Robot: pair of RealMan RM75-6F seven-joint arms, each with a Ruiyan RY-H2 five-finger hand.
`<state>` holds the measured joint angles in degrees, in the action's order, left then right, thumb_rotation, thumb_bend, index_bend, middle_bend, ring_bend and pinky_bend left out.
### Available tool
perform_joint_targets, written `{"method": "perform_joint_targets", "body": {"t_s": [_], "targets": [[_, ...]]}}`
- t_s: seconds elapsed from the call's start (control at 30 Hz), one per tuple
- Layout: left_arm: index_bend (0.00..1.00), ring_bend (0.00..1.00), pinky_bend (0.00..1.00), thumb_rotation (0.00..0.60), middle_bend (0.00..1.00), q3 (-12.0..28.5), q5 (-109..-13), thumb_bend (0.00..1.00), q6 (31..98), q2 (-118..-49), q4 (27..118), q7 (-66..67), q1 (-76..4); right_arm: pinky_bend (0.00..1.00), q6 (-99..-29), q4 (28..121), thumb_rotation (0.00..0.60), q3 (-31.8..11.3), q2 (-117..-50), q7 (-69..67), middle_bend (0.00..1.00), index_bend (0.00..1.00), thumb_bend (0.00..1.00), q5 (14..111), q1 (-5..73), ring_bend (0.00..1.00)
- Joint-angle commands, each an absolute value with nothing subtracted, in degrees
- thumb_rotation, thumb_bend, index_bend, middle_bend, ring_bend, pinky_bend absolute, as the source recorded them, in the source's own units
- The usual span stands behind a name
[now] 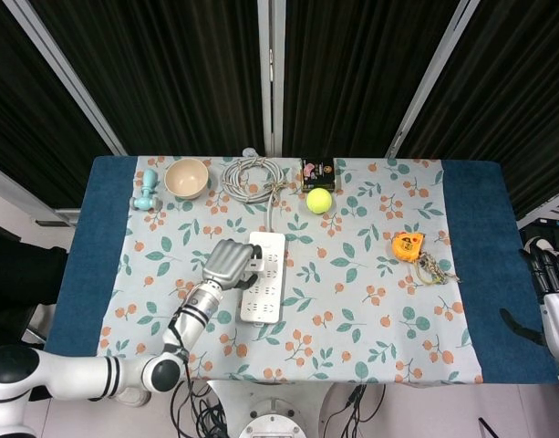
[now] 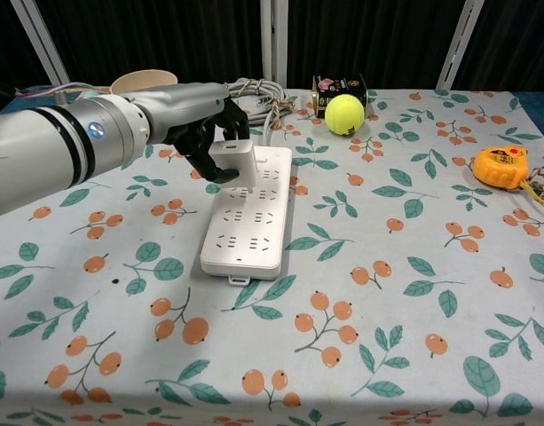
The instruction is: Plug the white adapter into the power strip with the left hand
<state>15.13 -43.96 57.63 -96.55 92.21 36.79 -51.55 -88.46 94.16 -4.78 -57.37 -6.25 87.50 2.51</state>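
While left hand [image 2: 205, 133] grips, adapter [image 2: 232, 161] over power strip [image 2: 246, 213].

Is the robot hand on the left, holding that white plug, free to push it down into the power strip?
Probably yes: the left robot hand holds the adapter just above the power strip, nothing between.

the left arm reaches in from the lower left, forearm stretched across toward the middle, and the left hand [image 2: 203, 133] is turned palm down with its dark fingers [image 2: 233, 120] curled around the white adapter [image 2: 232, 161], gripping it. the right hand [image 1: 551, 294] sits at the far right edge, mostly cut off, its fingers only partly in sight.
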Motion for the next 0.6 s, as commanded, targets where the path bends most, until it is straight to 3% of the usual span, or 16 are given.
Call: {"method": "perform_joint_targets", "body": {"t_s": [0.03, 0.6], "targets": [[0.64, 0.56, 0.42, 0.6, 0.71, 14.9, -44.0, 0.5, 57.7, -96.9, 91.6, 36.5, -52.0, 0.0, -88.5, 94.1, 0.6, -4.8, -57.4, -6.3, 0.03, 0.0, 0.15, 87.4, 2.5, 0.0], [0.64, 0.56, 0.41, 0.6, 0.71, 12.3, -47.3, 0.5, 57.7, -97.4, 88.5, 35.2, -52.8, 0.0, -88.3, 93.8, 0.6, -4.8, -57.5, -6.6, 0.03, 0.0, 0.15, 87.0, 2.4, 0.0]]}}
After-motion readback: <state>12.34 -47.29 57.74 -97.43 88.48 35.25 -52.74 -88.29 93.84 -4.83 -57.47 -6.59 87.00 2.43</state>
